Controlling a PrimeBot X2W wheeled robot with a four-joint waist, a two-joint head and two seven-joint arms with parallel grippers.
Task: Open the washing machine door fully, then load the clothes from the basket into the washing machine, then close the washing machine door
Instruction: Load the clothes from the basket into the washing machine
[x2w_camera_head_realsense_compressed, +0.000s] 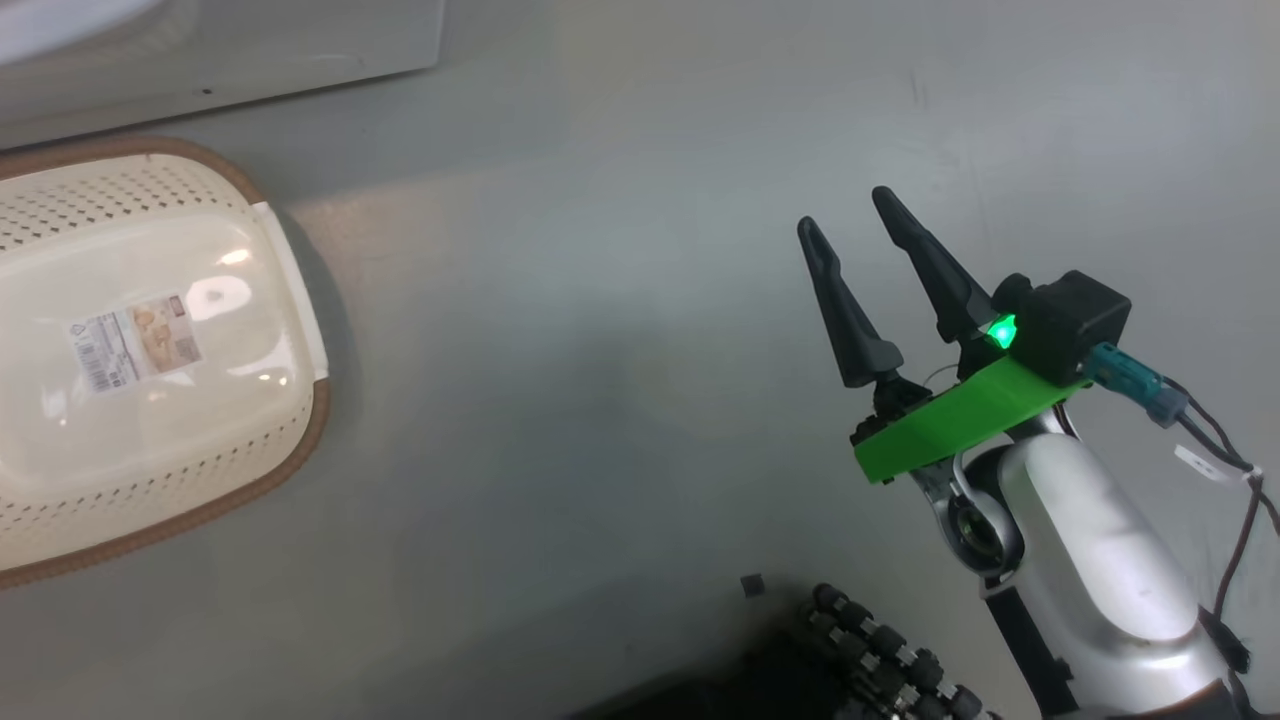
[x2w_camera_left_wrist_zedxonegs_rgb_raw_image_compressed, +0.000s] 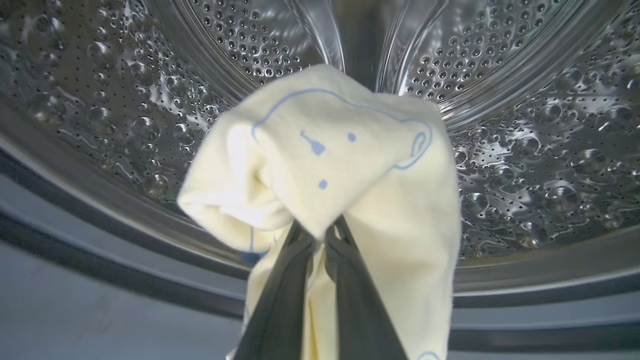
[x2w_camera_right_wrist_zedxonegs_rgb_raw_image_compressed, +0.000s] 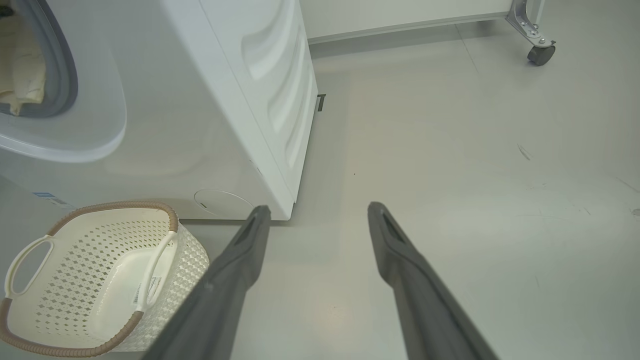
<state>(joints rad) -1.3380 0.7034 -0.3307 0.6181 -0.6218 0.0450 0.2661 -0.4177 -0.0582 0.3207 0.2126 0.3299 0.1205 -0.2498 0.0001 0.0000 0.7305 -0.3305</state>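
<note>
Pale yellow cloth, one of the clothes (x2w_camera_left_wrist_zedxonegs_rgb_raw_image_compressed: 340, 165), sits bunched over the tips of the left gripper (x2w_camera_left_wrist_zedxonegs_rgb_raw_image_compressed: 320, 232), whose two dark fingers (x2w_camera_left_wrist_zedxonegs_rgb_raw_image_compressed: 280, 310) are clenched together on a fold of it. In the left wrist view the garment's length runs along the fingers: a rounded bundle reaches out past the tips, and a longer flap trails back along the right finger to the bottom edge. A thin blue outline of a cartoon face, with blue dots, is turned toward the camera. The garment is held inside the mouth of the perforated steel drum (x2w_camera_left_wrist_zedxonegs_rgb_raw_image_compressed: 525, 150), in front of its back wall and apart from it; whether any part touches the metal below cannot be told.

In the right wrist view, pale cloth (x2w_camera_right_wrist_zedxonegs_rgb_raw_image_compressed: 20, 65) shows within the grey gasket (x2w_camera_right_wrist_zedxonegs_rgb_raw_image_compressed: 67, 75) of the washing machine (x2w_camera_right_wrist_zedxonegs_rgb_raw_image_compressed: 200, 125), at the upper left. The basket (x2w_camera_right_wrist_zedxonegs_rgb_raw_image_compressed: 115, 206) stands upright on the grey floor (x2w_camera_right_wrist_zedxonegs_rgb_raw_image_compressed: 450, 175), just in front of the machine's lower corner, mouth up. Its bare bottom and the label (x2w_camera_head_realsense_compressed: 130, 345) there are plain in the head view, where the basket (x2w_camera_head_realsense_compressed: 150, 200) lies at the left edge.

Well to the right of it, the right gripper (x2w_camera_head_realsense_compressed: 846, 210) hangs above bare floor with its fingers spread wide and nothing between them; the gap is also plain in its own view (x2w_camera_right_wrist_zedxonegs_rgb_raw_image_compressed: 317, 208). A caster (x2w_camera_right_wrist_zedxonegs_rgb_raw_image_compressed: 540, 52) stands at the far right.
</note>
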